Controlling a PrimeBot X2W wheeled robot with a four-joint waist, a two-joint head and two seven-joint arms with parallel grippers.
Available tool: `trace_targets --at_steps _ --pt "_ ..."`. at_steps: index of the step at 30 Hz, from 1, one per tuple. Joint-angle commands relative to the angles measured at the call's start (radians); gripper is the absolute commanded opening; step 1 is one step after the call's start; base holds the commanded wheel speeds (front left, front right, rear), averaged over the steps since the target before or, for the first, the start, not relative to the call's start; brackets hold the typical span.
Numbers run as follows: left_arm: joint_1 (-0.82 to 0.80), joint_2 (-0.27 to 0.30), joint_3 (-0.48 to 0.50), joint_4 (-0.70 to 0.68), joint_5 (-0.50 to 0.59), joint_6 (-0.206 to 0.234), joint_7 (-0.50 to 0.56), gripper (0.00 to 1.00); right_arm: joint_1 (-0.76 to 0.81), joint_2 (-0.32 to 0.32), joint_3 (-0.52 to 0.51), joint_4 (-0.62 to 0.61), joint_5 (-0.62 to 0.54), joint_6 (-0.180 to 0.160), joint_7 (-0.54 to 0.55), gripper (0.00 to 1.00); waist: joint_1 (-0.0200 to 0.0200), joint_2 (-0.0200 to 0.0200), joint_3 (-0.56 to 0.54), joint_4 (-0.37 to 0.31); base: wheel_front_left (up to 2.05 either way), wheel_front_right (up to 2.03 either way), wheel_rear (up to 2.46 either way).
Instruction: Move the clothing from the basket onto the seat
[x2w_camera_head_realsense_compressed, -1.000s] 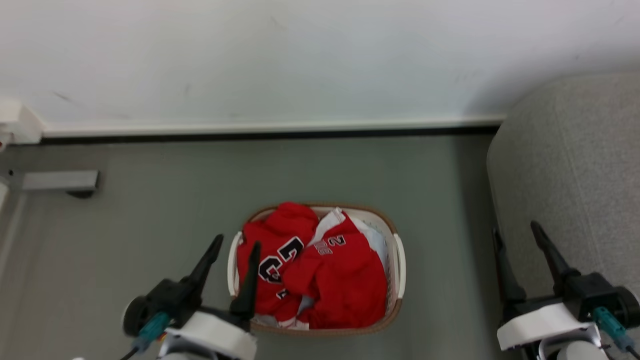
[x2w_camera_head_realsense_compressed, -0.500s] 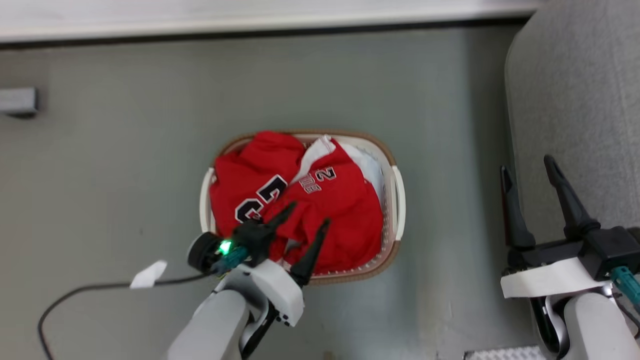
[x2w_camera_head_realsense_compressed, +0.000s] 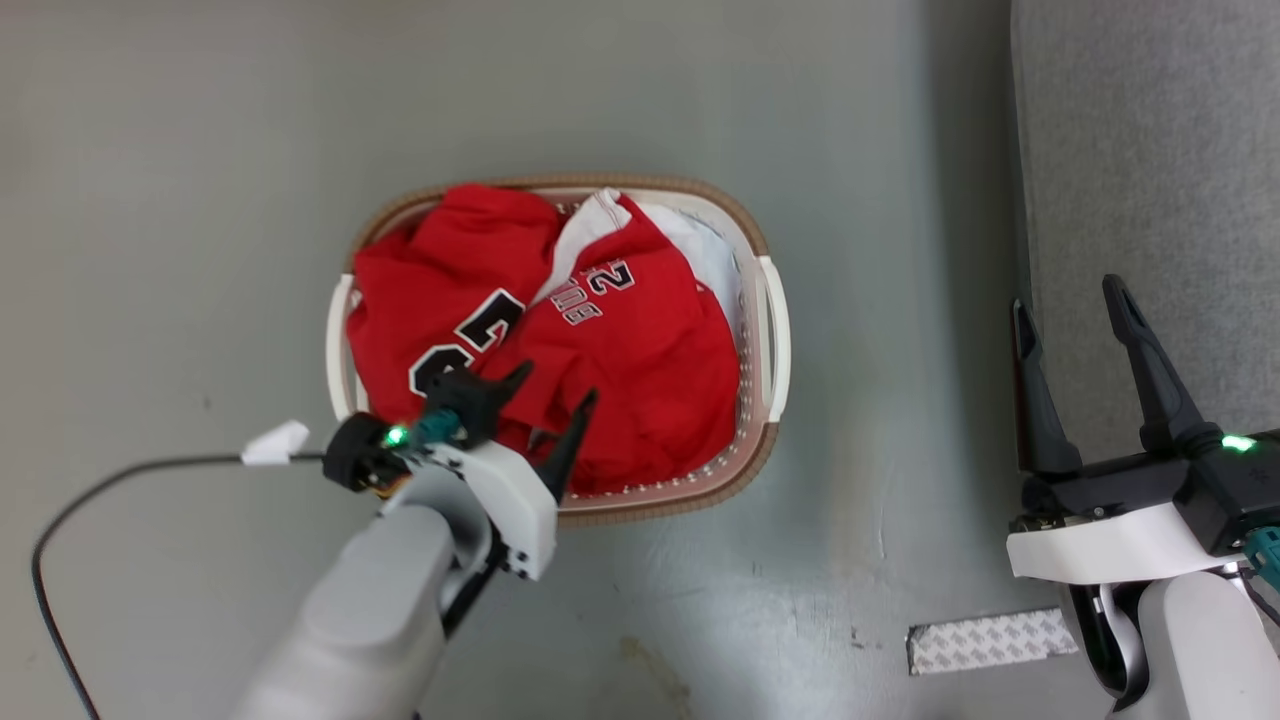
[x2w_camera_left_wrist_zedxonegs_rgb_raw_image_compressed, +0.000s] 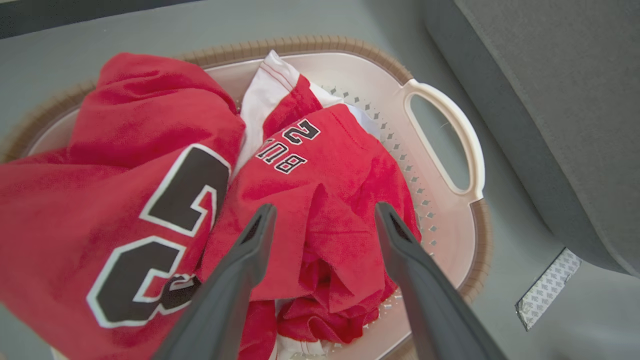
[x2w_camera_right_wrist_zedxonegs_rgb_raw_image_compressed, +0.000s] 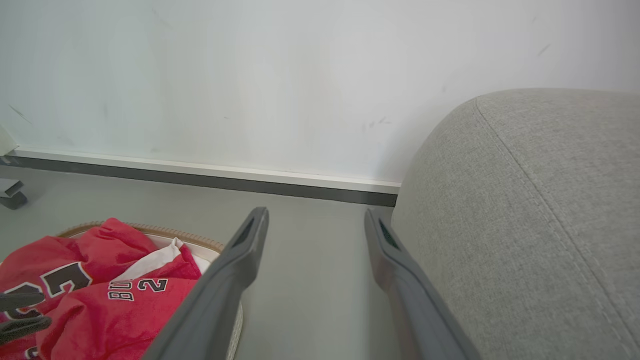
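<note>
Left gripper (x2w_camera_head_realsense_compressed: 557, 382) has pushed in over the basket's (x2w_camera_head_realsense_compressed: 772, 330) near-left rim, jaws spread and empty, with the red clothing (x2w_camera_head_realsense_compressed: 640, 340) heaped just under and ahead of its tips (right gripper (x2w_camera_head_realsense_compressed: 1068, 294), also spread, sits farther off by the seat (x2w_camera_head_realsense_compressed: 1150, 150)).

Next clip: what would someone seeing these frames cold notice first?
The bright red clothing, with bold black-and-white numbers, heaped in the cream basket on the grey floor, mid-picture in the head view. The left gripper hangs open over the heap's near side. The big grey seat runs along the right, with the open right gripper at its edge.
</note>
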Motion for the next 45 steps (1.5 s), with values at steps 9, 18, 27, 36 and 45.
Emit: trace_targets --at_steps 9,18,27,36,45 --pt "-0.096 0.005 0.011 0.125 0.009 0.002 -0.001 1.00 -0.010 -0.003 -0.002 -0.029 -0.013 -0.002 0.001 1.00 -0.0002 0.0000 0.074 -0.002 0.00 0.00 0.00" --pt "-0.140 -0.010 0.006 0.146 0.014 0.002 -0.001 1.00 -0.021 -0.004 0.005 -0.049 -0.028 -0.002 0.001 1.00 -0.0002 0.0000 0.131 0.004 0.00 0.00 0.00" --pt "-0.172 -0.019 0.000 0.127 0.031 0.002 -0.001 0.00 -0.010 -0.003 -0.007 -0.060 -0.038 -0.002 0.001 1.00 -0.0002 0.0000 0.166 0.003 0.00 0.00 0.00" --pt "-0.076 0.008 0.046 -0.038 0.000 0.002 -0.001 0.00 -0.030 -0.004 0.003 -0.025 -0.007 -0.002 0.001 1.00 -0.0002 0.0000 0.065 0.018 0.00 0.00 0.00" --pt "0.124 0.064 0.114 -0.274 -0.009 0.002 -0.001 0.00 0.005 -0.004 0.031 0.044 0.049 -0.002 0.001 1.00 -0.0002 0.0000 -0.144 0.035 0.00 0.00 0.00"
